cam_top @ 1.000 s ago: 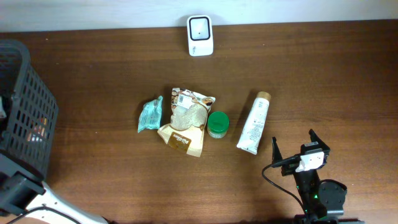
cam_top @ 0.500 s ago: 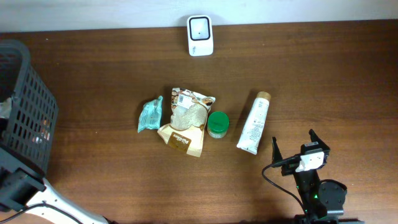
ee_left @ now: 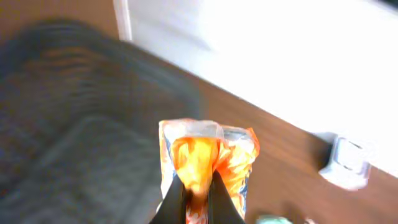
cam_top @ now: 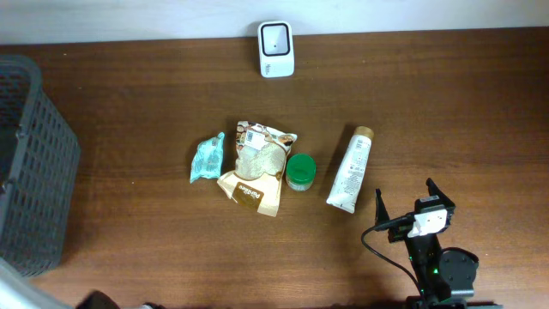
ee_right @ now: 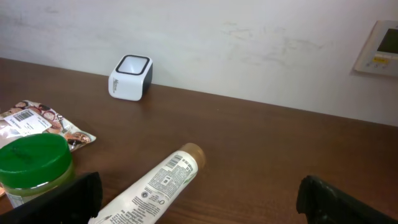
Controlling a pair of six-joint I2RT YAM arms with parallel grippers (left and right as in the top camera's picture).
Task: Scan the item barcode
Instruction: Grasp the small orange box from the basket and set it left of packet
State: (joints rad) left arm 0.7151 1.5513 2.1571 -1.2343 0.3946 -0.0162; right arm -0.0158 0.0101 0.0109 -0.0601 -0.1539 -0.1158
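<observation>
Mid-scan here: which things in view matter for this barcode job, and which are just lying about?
In the job: orange packet, pinched in the shut left gripper; scanner.

Lying about for now: teal packet, snack bag, green-lidded jar, tube, basket; the right gripper, open and holding nothing.

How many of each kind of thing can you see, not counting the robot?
Packets: 3 (teal packet, tan bag, orange packet)
Tube: 1
Jar: 1
Scanner: 1
Basket: 1
Total: 7
</observation>
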